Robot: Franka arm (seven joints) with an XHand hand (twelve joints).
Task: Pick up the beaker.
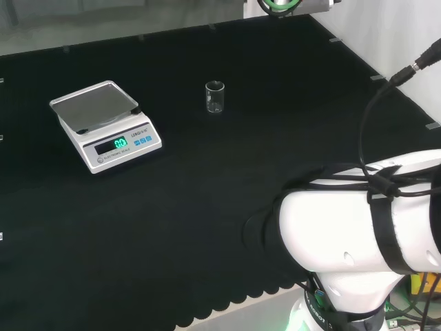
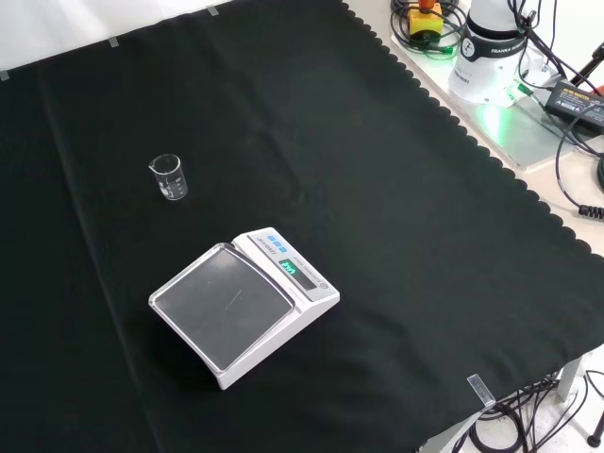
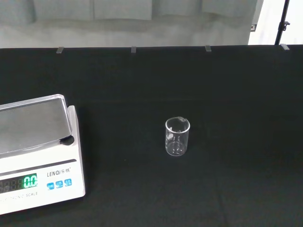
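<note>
A small clear glass beaker (image 1: 215, 96) stands upright on the black cloth, to the right of the scale in the head view. In the front view the beaker (image 2: 169, 176) stands at the left, farther off than the scale. The wrist view looks at the beaker (image 3: 177, 137) from some way off, with bare cloth around it. It looks empty.
A white digital scale (image 1: 105, 125) with a steel pan and a lit display sits on the cloth; the scale (image 2: 243, 304) is near the front in the front view and the scale (image 3: 35, 149) shows beside the beaker in the wrist view. The arm's white link (image 1: 358, 234) stands at the head view's lower right.
</note>
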